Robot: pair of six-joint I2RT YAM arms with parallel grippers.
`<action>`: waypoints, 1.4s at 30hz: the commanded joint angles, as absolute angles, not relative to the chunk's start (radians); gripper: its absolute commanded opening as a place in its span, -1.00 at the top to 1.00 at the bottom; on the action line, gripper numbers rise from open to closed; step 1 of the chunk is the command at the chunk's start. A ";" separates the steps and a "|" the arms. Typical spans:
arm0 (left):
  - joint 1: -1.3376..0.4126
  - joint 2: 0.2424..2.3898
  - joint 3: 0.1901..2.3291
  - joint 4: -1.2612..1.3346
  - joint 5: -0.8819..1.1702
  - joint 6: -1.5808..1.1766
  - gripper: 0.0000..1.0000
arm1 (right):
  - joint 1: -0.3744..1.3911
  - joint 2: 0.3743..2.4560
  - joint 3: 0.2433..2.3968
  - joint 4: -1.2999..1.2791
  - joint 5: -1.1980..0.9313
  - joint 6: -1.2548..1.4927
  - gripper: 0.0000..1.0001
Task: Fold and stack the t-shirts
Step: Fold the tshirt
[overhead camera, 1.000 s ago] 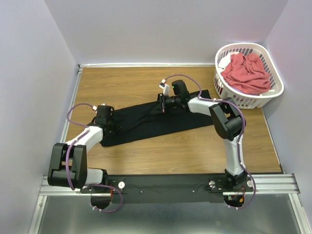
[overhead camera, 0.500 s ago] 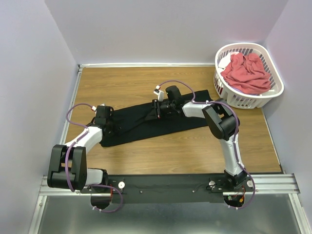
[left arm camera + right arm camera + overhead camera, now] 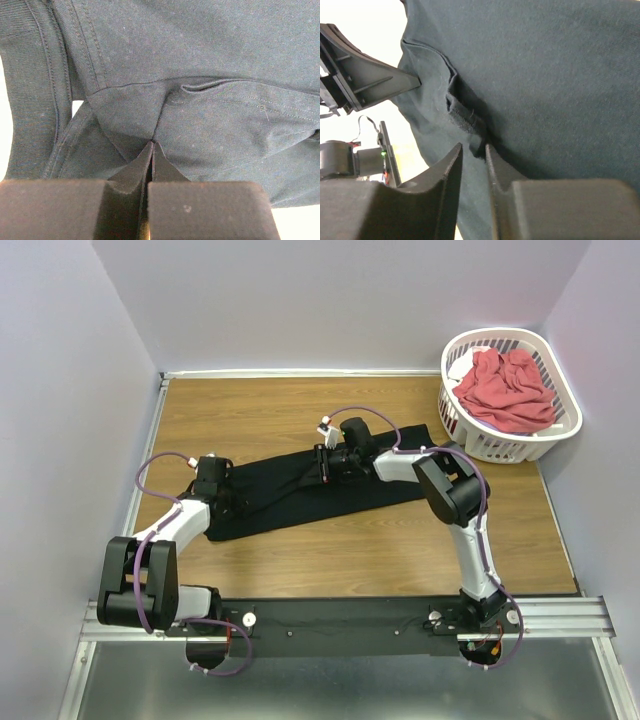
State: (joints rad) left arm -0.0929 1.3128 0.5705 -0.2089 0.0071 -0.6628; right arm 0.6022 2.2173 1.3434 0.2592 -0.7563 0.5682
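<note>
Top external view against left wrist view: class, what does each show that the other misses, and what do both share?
Only the top external view shows the white laundry basket holding the coral-red t-shirt, and the wooden table. Only the left wrist view shows the left jaws shut on a pinch of the black t-shirt, plus its stitched hems up close. Both show that black t-shirt.
</note>
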 commanded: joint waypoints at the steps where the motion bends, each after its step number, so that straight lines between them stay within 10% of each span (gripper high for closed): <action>1: -0.089 1.301 0.566 -0.238 -0.038 -0.655 0.91 | 0.609 2.258 1.339 0.327 -0.779 0.595 0.50; 6: -0.089 1.304 0.565 -0.247 -0.055 -0.664 0.91 | 0.601 2.224 1.315 0.284 -0.759 0.528 0.99; 16: -0.086 1.299 0.557 -0.259 -0.057 -0.676 0.97 | 0.529 2.184 1.301 0.134 -0.811 0.413 0.97; 27: -0.086 1.227 0.598 -0.302 -0.029 -0.669 0.63 | 0.531 2.062 1.316 0.028 -0.760 0.342 0.10; 42: -0.084 1.114 0.525 -0.301 -0.081 -0.770 0.40 | 0.482 1.775 1.103 -0.258 0.043 0.273 -0.22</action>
State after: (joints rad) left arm -0.0906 1.1015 0.5865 -0.3302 -0.0578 -0.7170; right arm 0.4808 1.7943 1.1652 -0.1410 -0.1608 0.2722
